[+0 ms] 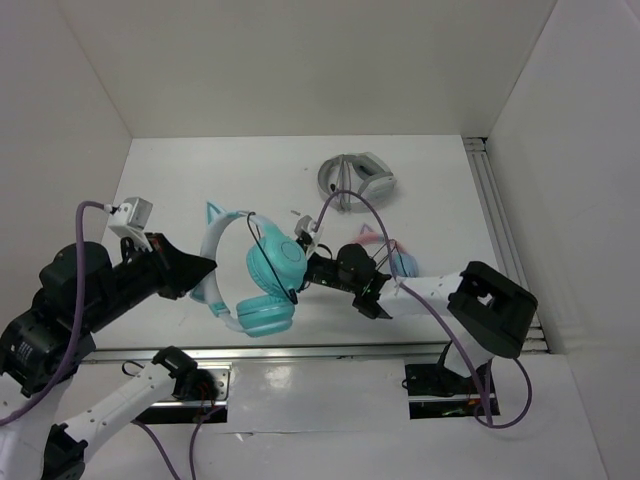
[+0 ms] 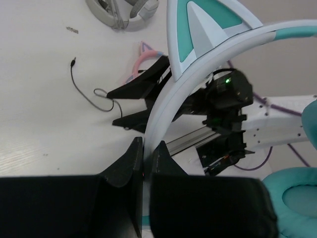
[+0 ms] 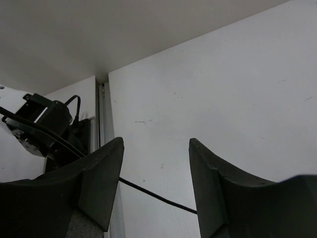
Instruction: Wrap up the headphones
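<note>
The teal headphones (image 1: pixel 272 265) with a pale headband (image 1: pixel 214 262) and cat ears are held up near the table's front. My left gripper (image 1: pixel 208 266) is shut on the headband (image 2: pixel 198 69), which runs up from between its jaws (image 2: pixel 146 148). A cat ear (image 2: pixel 208 20) stands on the band. My right gripper (image 1: pixel 308 274) is open beside the ear cups. In the right wrist view the thin black cable (image 3: pixel 158 196) crosses the gap between its open fingers (image 3: pixel 156 144). More cable (image 2: pixel 86 94) lies loose on the table, ending in its plug.
Grey-and-white headphones (image 1: pixel 355 178) lie at the back centre. Pink cat-ear headphones (image 1: pixel 378 240) lie under my right arm. A metal rail (image 1: pixel 500 230) runs along the right wall. White walls close in the table on three sides.
</note>
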`<state>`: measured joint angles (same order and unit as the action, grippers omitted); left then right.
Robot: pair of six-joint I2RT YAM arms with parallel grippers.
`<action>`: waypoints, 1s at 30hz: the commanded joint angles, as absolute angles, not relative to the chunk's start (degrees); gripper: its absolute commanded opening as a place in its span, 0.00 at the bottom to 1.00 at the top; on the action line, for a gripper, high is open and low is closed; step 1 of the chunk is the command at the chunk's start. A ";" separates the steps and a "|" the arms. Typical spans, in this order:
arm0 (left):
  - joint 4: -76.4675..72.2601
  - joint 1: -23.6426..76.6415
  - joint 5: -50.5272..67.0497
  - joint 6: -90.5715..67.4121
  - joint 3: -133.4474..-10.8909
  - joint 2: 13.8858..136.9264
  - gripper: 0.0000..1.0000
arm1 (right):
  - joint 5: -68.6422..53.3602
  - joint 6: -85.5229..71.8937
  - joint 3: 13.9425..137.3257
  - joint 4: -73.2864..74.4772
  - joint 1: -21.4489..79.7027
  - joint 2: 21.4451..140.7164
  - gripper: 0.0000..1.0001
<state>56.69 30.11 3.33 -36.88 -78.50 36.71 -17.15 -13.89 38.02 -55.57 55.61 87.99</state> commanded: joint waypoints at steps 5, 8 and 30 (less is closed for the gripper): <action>42.28 30.32 0.09 -47.72 -76.29 35.60 0.00 | -18.46 -18.28 39.81 -68.81 59.50 94.38 0.62; 42.28 30.32 -2.46 -48.25 -75.76 35.07 0.00 | -18.46 -18.80 40.34 -70.13 60.03 95.79 0.62; 45.62 30.32 -25.04 -47.91 -82.52 40.60 0.00 | -21.36 -22.59 44.48 -78.48 66.53 107.14 0.49</action>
<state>51.03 30.15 -20.71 -46.78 -78.56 39.55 -20.82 -22.83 43.13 -71.83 66.15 106.54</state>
